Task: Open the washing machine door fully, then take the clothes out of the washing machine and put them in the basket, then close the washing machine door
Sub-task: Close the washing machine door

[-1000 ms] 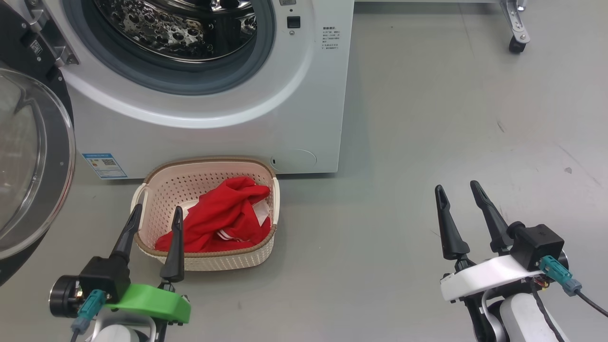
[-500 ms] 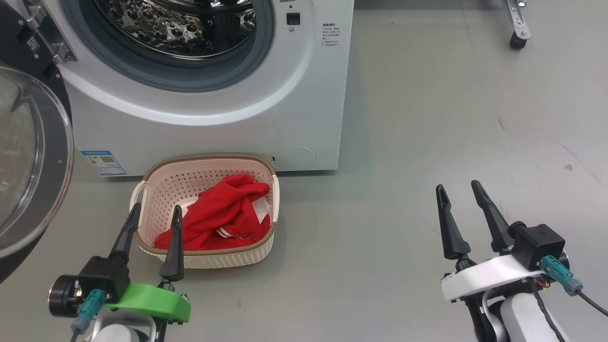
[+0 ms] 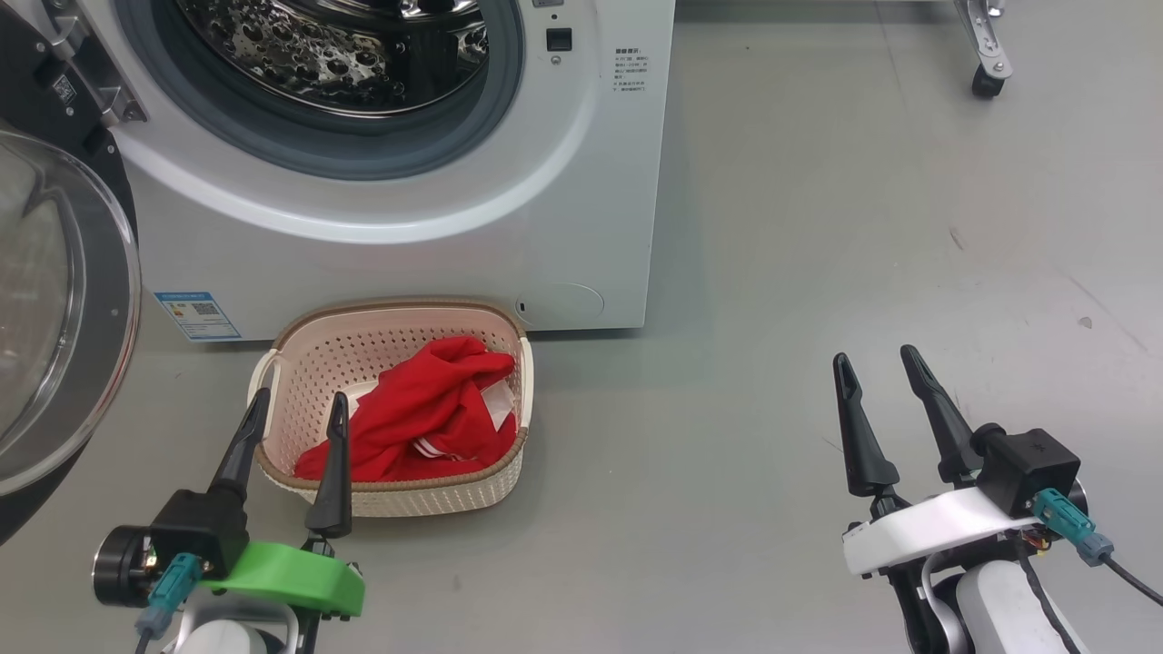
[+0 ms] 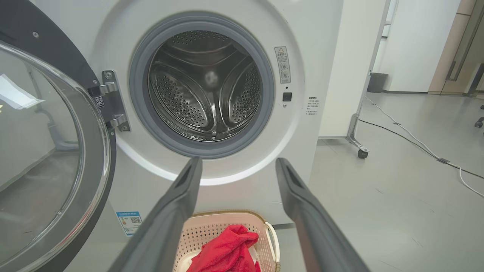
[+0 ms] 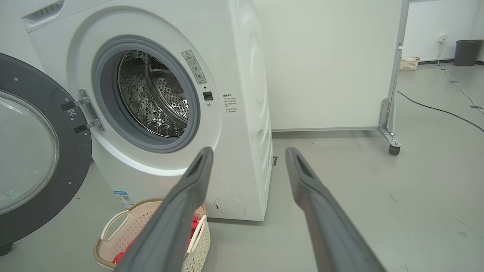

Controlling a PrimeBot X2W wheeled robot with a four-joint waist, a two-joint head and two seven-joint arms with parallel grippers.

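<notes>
Lying crumpled in the basket [image 3: 400, 306], the clothes [image 3: 422, 413] are showing as a bright red heap of soft fabric with white stripes and a white label on the right side. The cream basket, perforated and rimmed in woven-look brown, is sitting on the grey floor [image 3: 818, 227] just in front of the washing machine [image 3: 581, 227]. The washing machine door [image 3: 54, 300] is hanging swung wide to the left, its clear glass bowl bulging inside the black rim. Within the grey seal [image 4: 138, 94], the perforated steel drum [image 4: 204, 87] is showing bare, shiny walls. The left gripper [image 3: 301, 395] is hovering at the basket's near left edge, jaws spread wide and holding nothing. The right gripper [image 3: 874, 354] is hovering well apart over the floor, equally wide and holding nothing.
</notes>
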